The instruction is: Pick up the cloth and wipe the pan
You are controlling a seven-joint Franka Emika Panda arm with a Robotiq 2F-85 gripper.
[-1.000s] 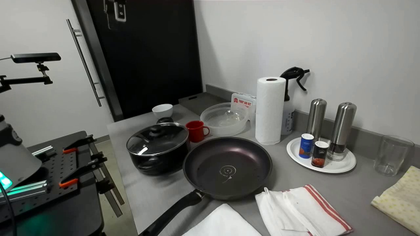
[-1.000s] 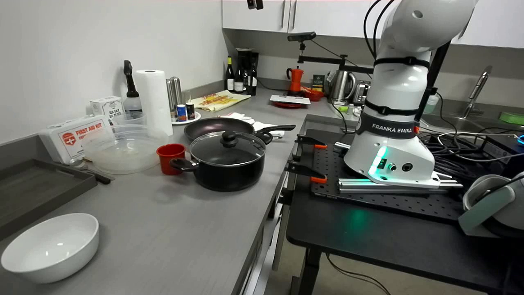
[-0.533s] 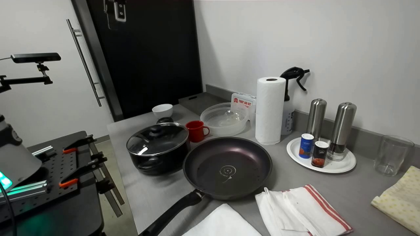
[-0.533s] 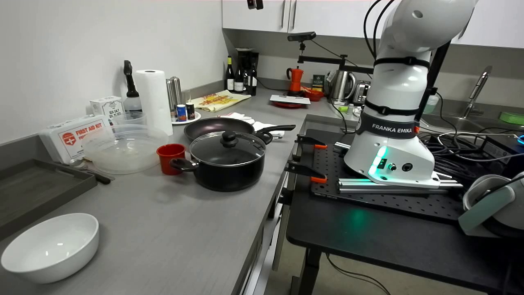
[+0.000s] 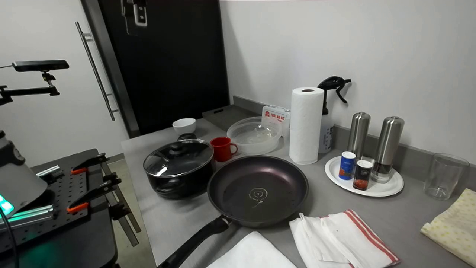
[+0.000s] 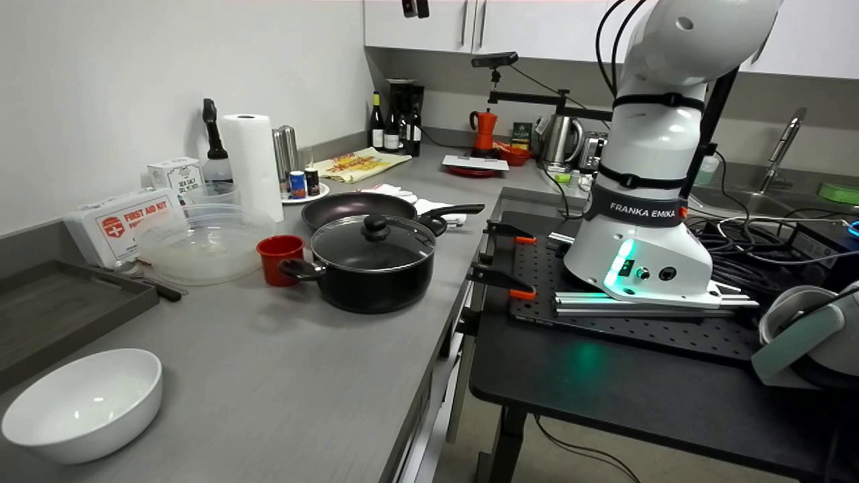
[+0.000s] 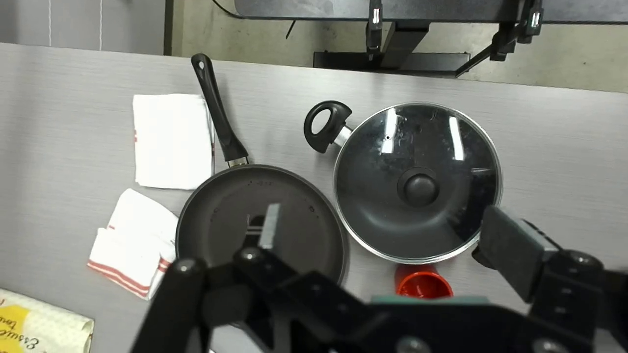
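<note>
The black frying pan (image 7: 309, 215) lies on the grey counter, and it shows in both exterior views (image 5: 256, 201) (image 6: 356, 204). A folded plain white cloth (image 7: 172, 142) lies beside the pan's handle; its corner shows in an exterior view (image 5: 254, 253). A white cloth with red stripes (image 7: 128, 257) lies crumpled beside the pan, also in an exterior view (image 5: 346, 234). My gripper (image 7: 392, 240) is wide open and empty, high above the pan and the pot. Only its tip shows at the top edge of both exterior views (image 5: 135, 15) (image 6: 415, 8).
A lidded black pot (image 7: 417, 147) stands beside the pan, with a red cup (image 7: 424, 284) next to it. A paper towel roll (image 5: 306, 126) and a white plate (image 5: 333, 171) with shakers and mills stand by the wall. A yellow cloth (image 7: 44, 323) lies farther along the counter.
My gripper has shifted slightly, a little right and down in one exterior picture and a little left in another. The cloths, pan and other objects have not moved.
</note>
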